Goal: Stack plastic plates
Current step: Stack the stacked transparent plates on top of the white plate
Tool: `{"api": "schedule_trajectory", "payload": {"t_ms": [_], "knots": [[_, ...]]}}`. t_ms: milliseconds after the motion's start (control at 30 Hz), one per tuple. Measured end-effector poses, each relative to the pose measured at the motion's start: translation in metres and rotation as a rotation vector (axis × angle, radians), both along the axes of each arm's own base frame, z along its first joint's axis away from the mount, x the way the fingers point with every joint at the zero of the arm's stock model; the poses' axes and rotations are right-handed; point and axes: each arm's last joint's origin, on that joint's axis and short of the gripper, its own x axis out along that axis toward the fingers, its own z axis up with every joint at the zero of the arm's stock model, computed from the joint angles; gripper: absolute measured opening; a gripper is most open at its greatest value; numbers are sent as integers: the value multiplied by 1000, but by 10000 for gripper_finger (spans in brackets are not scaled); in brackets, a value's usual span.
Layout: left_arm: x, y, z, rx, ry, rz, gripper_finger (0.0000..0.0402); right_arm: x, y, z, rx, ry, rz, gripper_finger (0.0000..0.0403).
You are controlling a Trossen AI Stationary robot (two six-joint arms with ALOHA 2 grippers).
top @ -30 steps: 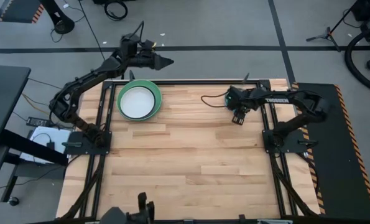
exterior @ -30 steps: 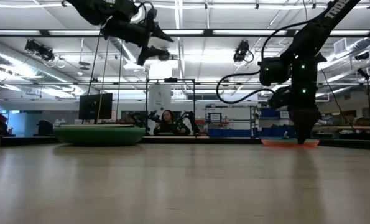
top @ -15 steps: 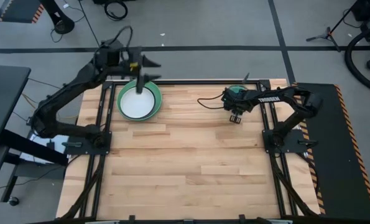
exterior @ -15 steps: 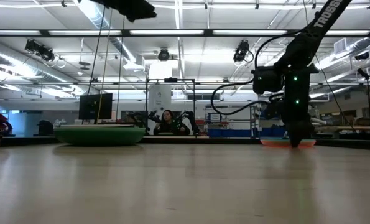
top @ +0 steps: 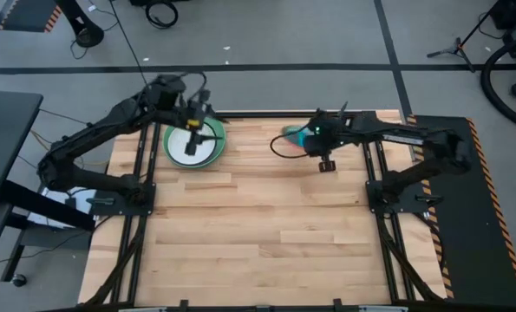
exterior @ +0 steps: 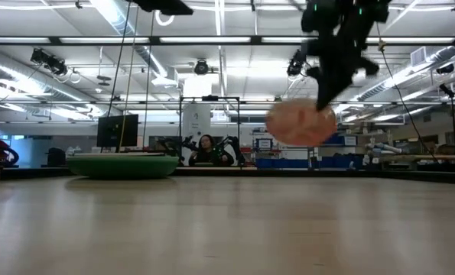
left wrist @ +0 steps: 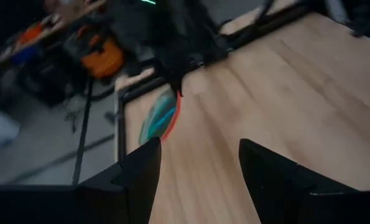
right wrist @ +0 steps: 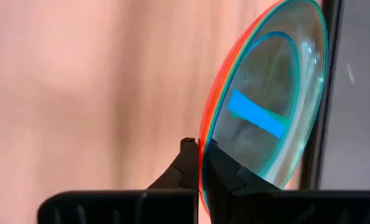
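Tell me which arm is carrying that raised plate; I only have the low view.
Observer: The right arm. In its wrist view, the right pincer is shut on the rim of the raised plate.
Operator: Describe that plate properly.
Observer: It hangs on edge. The right wrist view shows an orange rim and a teal rim nested together, so it may be two small plates.
Operator: Report the left arm.
Observer: The left pincer hangs open over the stack at the far left of the table.
Operator: Say what the stack holds.
Observer: From above, a white plate lies inside the green plate.
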Motion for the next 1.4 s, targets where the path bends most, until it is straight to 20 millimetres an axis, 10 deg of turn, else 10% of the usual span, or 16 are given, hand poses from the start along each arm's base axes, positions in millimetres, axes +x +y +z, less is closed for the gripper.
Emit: {"api": "schedule_trajectory", "payload": {"t_ms": [400, 1033, 1400], "knots": [[58, -26, -21, 93, 43, 44, 225, 25, 36, 98, 394, -387, 136, 12], [109, -54, -52, -28, 51, -38, 222, 37, 75, 111, 378, -422, 328, 12], [114, -84, -50, -7, 35, -99, 26, 38, 88, 112, 357, -417, 414, 33]]}}
